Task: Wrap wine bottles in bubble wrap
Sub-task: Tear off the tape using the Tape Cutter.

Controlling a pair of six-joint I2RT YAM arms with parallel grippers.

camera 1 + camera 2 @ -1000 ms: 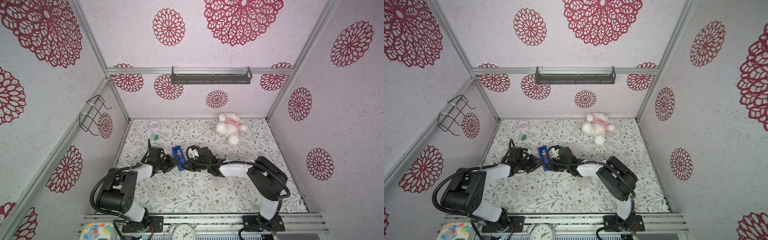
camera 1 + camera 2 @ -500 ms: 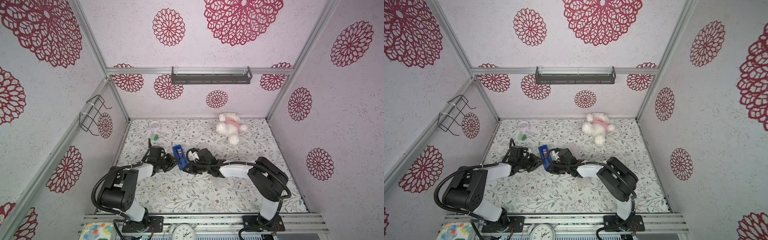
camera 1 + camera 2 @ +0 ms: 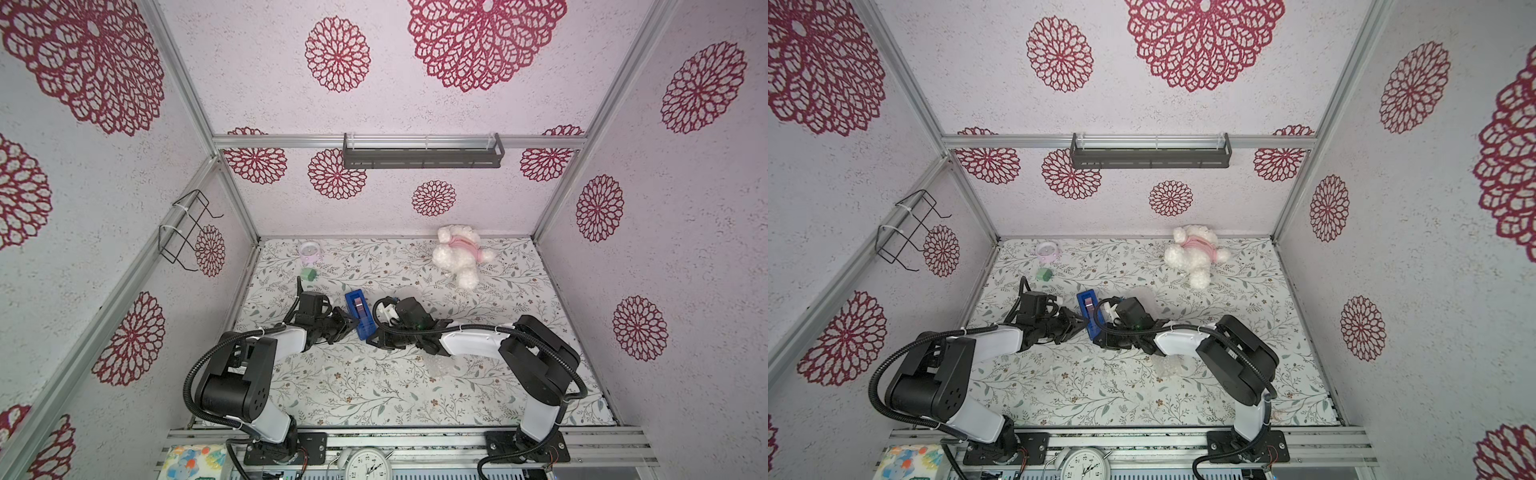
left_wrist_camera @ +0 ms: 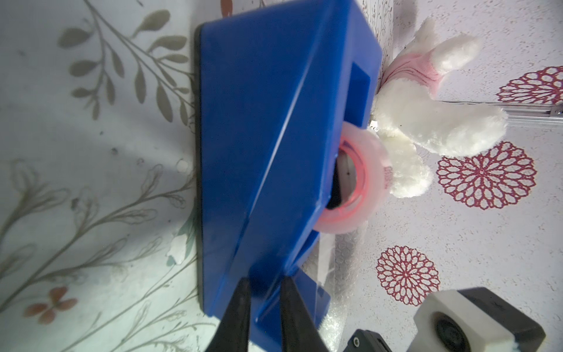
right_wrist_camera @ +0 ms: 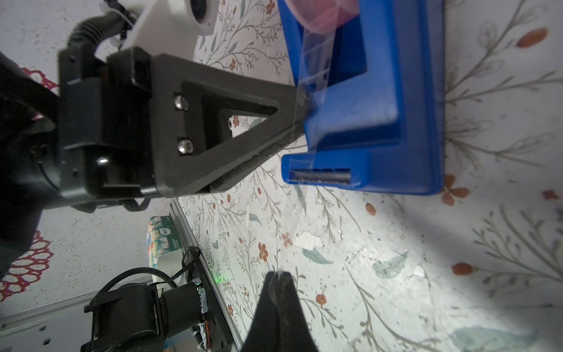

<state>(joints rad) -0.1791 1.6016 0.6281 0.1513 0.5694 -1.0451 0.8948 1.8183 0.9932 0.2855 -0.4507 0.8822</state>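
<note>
Clear bubble wrap (image 3: 442, 368), one crumpled wad, is lying on the bench (image 3: 374, 399) beside the right arm (image 3: 473, 343); the bottle is not showing. Both arms are reaching low: the left arm (image 3: 291, 338) is clamping its jaws on one blue plastic tape dispenser (image 3: 359, 313), the right arm's jaws are pressing shut. One white plush toy (image 3: 457, 255) is lying beyond.

Nothing can be read for certain. The clock (image 3: 1083, 464) at the near edge has dial numerals too small to make out. Red print on the tape roll (image 4: 373, 189) in the blue tape dispenser (image 4: 259, 137) is blurred. The label on the tissue pack (image 5: 166, 240) is illegible.
</note>
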